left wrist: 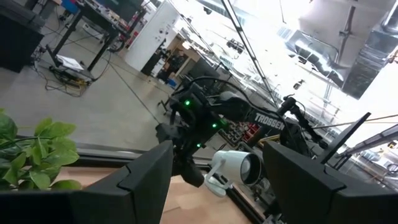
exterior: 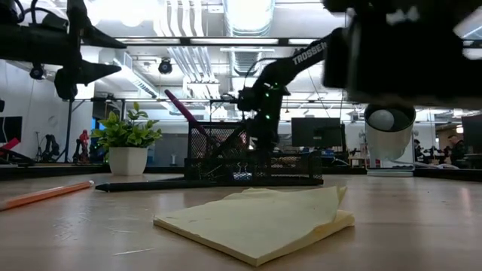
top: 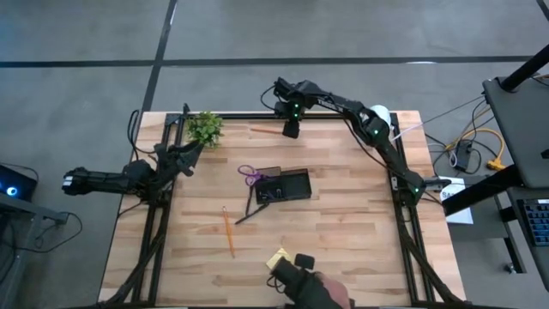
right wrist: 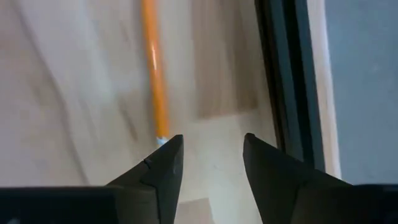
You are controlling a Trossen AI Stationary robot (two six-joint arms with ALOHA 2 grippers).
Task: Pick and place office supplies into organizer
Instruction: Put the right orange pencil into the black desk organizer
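Note:
My right gripper (top: 292, 130) (right wrist: 211, 140) hangs open near the table's far edge, pointing down. An orange pencil (top: 264, 130) (right wrist: 154, 68) lies flat on the wood there; its near end is just beside one fingertip, outside the gap. The black organizer (top: 283, 186) stands mid-table. Purple-handled scissors (top: 249, 174) lie at its left and a dark pen (top: 247, 215) at its near left corner. A second orange pencil (top: 229, 232) and the yellow sticky-note pad (top: 277, 257) (exterior: 256, 218) lie nearer. My left gripper (top: 193, 150) (left wrist: 217, 186) waits open in the air at the left.
A small green plant (top: 206, 127) stands at the far left corner. A round white-and-black device (top: 379, 116) sits at the far right. The black frame rail (right wrist: 286, 74) runs along the far edge just beyond my right gripper. A dark object (top: 302, 279) sits at the near edge.

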